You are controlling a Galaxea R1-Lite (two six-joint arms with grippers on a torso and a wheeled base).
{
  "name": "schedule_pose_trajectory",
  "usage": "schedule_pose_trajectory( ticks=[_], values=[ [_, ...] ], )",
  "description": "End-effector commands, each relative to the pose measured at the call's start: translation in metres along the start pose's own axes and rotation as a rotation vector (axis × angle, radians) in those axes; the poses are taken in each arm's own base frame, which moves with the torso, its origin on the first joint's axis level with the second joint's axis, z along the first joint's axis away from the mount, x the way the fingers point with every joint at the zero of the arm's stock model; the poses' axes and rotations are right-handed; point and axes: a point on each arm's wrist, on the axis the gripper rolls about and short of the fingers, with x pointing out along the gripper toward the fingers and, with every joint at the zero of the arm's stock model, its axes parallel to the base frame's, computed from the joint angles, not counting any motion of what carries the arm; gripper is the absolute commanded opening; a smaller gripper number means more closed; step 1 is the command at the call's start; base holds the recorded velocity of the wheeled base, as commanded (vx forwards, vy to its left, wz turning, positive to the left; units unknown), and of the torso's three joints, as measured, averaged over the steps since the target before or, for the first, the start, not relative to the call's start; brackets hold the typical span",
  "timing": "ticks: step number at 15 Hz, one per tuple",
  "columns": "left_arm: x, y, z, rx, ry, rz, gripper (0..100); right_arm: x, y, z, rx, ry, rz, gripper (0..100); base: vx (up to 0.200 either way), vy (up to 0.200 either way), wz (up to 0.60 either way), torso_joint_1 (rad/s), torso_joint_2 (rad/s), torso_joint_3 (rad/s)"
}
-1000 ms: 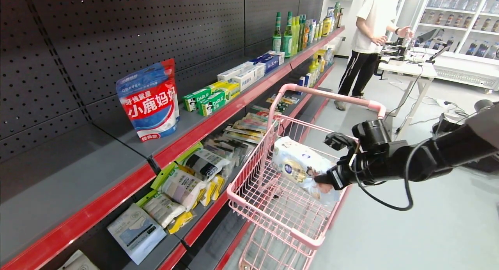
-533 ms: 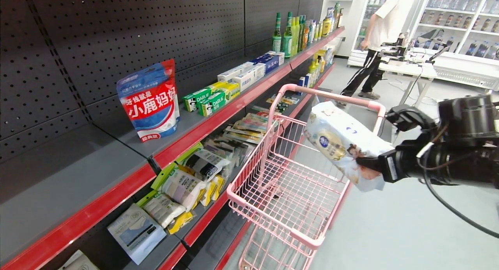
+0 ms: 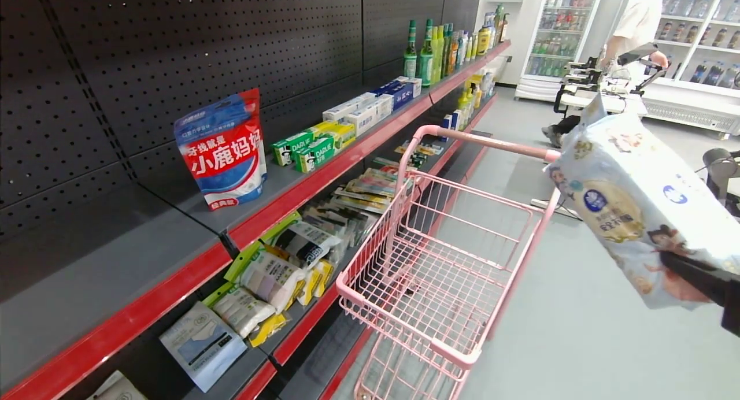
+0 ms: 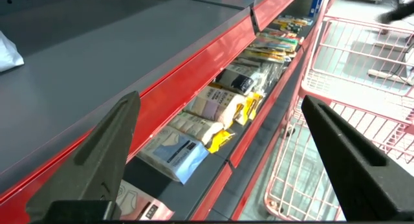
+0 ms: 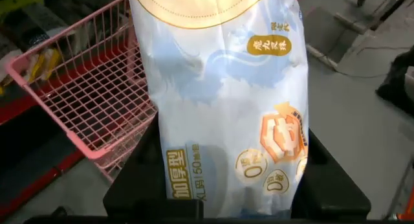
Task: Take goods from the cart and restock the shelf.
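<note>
Bare shelf (image 3: 115, 244) beside red pouch (image 3: 222, 148)

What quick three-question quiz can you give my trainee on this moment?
1. True or false: the diaper pack lies inside the pink cart.
2. What does the right end effector grip? A nothing; B the diaper pack; C the cart's handle.
3. Fill in: the left end effector, beside the grey shelf, is ____.
Key: 1 false; 2 B; 3 open.
</note>
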Motion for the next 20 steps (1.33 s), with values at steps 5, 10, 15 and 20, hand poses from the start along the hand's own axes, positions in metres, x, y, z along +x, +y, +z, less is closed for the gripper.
schedule_pose_trajectory(
  ticks=[5,10,15,20],
  values=[
    [0.000,0.000,0.000,0.000,0.001,-0.001,100,-0.088,-0.007,-0.023,0.040,-0.119,-0.137,0,0.000,0.000,0.00,0.000,0.00,0.000],
    [0.000,0.000,0.000,0.000,0.001,0.001,100,-0.099,-0.003,-0.032,0.035,-0.102,-0.111,0,0.000,0.000,0.00,0.000,0.00,0.000],
    [0.000,0.000,0.000,0.000,0.000,-0.001,100,-0.104,-0.001,-0.041,0.035,-0.112,-0.117,0,0.000,0.000,0.00,0.000,0.00,0.000],
    [0.000,0.000,0.000,0.000,0.001,0.001,100,-0.104,0.002,-0.052,0.033,-0.104,-0.119,0,0.000,0.000,0.00,0.085,-0.19,-0.115]
  ],
)
